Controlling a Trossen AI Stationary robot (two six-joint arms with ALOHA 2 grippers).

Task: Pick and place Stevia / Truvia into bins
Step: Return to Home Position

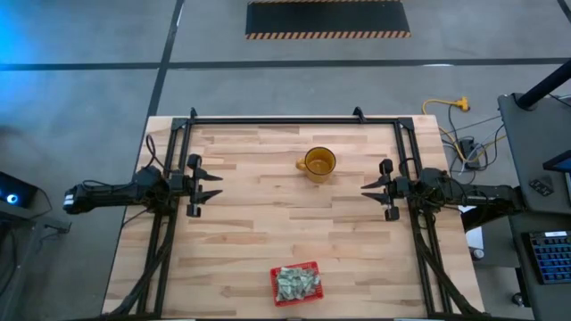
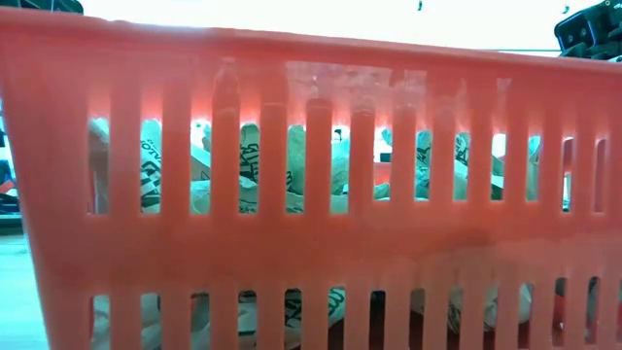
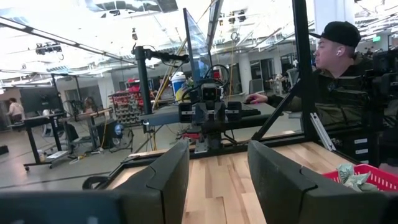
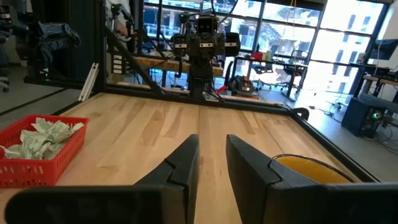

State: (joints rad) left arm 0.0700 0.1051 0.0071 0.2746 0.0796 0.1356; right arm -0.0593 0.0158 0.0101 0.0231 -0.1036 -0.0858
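All pale green-and-white paper packets (image 1: 296, 283) in high view heaped in small red mesh-sided plastic basket (image 1: 275, 290) at table edge, midway btw arms; none loose, so prob. done, only parking left. Basket's long axis left-right, slightly skewed; packets crumpled, pointing every way. Left gripper (image 1: 214, 186) & right gripper (image 1: 366, 187) at table sides, well apart from basket. Low view: packets behind basket slats. Wrist views: both claws released, empty.

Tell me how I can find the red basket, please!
Start at the wooden table, seen from above. Near its lower edge in that view, well apart from the yellow mug, sits the red basket. It alone is red, with slotted sides, and full of pale green packets.
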